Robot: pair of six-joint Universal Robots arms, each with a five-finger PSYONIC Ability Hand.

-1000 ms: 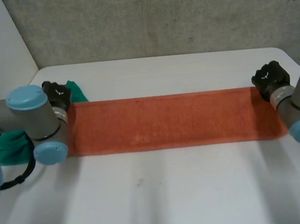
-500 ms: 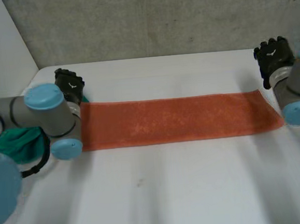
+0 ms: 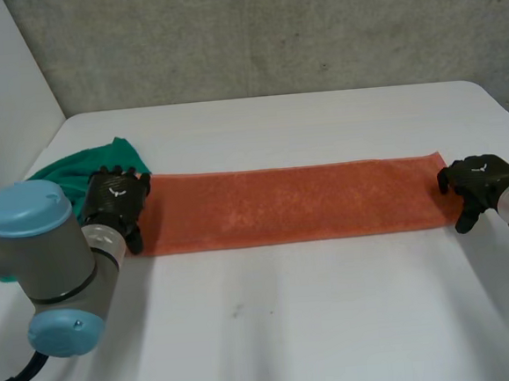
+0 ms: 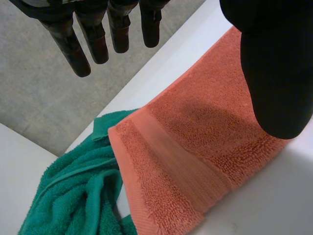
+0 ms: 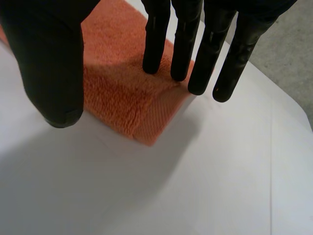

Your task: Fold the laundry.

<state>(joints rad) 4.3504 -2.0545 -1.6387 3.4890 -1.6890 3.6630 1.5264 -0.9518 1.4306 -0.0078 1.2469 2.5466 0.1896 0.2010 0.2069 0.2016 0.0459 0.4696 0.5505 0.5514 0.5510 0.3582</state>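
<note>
The long, folded orange terry towel (image 3: 291, 203) lies flat across the white counter (image 3: 318, 327). My left hand (image 3: 114, 201) is at its left end, fingers straight, grasping nothing. My right hand (image 3: 479, 182) is at its right end, likewise relaxed and empty. A crumpled green towel (image 3: 93, 161) touches the orange towel's left end.

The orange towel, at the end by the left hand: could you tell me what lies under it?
A green towel pokes out from beneath the orange towel; how far under it runs is covered.
</note>
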